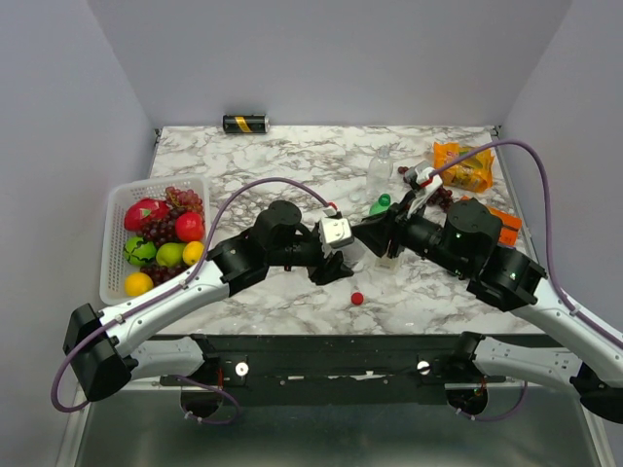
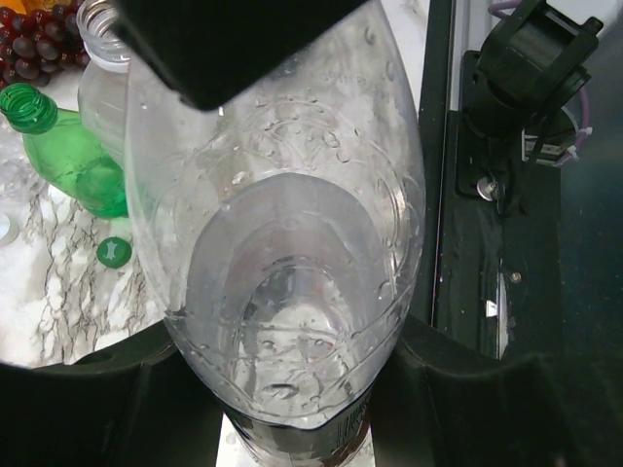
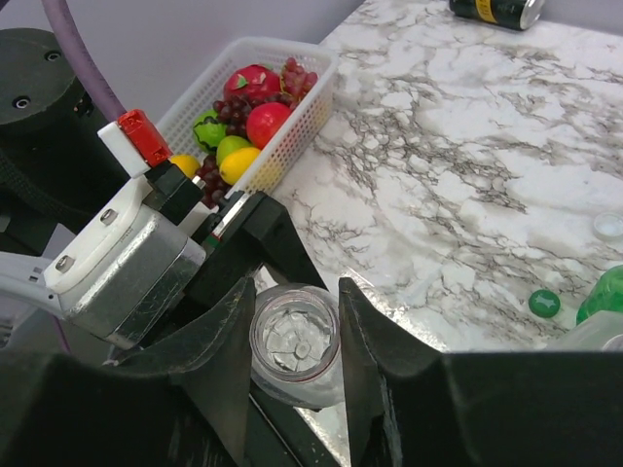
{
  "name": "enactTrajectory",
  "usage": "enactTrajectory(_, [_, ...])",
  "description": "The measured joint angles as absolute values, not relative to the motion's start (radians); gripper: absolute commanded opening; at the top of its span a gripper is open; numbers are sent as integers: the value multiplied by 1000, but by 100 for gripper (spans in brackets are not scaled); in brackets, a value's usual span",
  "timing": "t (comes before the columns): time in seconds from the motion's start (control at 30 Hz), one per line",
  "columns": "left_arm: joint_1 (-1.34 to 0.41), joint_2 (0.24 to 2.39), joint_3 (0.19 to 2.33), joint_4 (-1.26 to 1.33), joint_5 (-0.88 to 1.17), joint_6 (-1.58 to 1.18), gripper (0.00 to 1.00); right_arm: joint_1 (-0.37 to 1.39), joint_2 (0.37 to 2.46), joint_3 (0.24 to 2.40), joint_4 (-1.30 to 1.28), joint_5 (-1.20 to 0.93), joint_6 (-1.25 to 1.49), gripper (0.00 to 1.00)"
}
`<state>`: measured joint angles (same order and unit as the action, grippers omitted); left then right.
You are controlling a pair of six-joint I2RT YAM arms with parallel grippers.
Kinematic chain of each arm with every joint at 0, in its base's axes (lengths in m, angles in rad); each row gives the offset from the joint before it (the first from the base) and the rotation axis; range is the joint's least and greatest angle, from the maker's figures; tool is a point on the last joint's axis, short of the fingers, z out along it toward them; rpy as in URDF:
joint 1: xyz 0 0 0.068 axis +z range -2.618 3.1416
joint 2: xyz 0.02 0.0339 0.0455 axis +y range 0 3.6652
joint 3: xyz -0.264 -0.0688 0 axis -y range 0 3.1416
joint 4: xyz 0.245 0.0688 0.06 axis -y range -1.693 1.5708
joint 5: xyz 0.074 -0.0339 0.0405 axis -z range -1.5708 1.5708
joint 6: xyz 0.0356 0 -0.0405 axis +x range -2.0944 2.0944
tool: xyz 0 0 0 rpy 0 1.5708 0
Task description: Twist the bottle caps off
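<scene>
right gripper (image 3: 295,292) is pinched in narrow on the top of the clear bottle (image 3: 292,345). both jaws look to touch it, can't tell if it's capped though. left gripper (image 2: 287,336) is clamped round that bottle's body. my worry: the thin wall buckles, or the bottle spins with the twist and swings into the green bottle (image 2: 73,161) just beside it.

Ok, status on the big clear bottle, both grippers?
Left gripper shut on large clear bottle. Right gripper straddles its top, grip unclear. Green bottle close beside, not blocking.
</scene>
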<state>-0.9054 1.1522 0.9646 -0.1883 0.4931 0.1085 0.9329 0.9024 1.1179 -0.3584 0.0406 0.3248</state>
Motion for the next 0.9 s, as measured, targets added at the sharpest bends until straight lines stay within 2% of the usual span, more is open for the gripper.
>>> enactTrajectory(0.07, [-905,1152,965,-192,492,108,37,932,901,1114,-357,39,325,1])
enactTrajectory(0.1, [-905,1152,964,-197,492,108,40,932,901,1111,-356,39,325,1])
enactTrajectory(0.13, [-905,1152,964,-201,492,108,48,932,900,1108,-356,38,325,1])
enactTrajectory(0.23, [-905,1152,960,-204,492,105,64,932,897,1100,-354,36,325,1])
enactTrajectory(0.27, [-905,1152,958,-204,492,105,75,932,896,1097,-353,36,325,1])
enactTrajectory(0.4, [-905,1152,953,-196,496,99,99,932,895,1089,-355,36,321,1])
enactTrajectory(0.67, [-906,1156,953,-161,571,93,99,932,895,1071,-395,58,302,1])
enactTrajectory(0.9, [-903,1148,953,-176,577,112,99,931,870,992,-415,162,286,1])
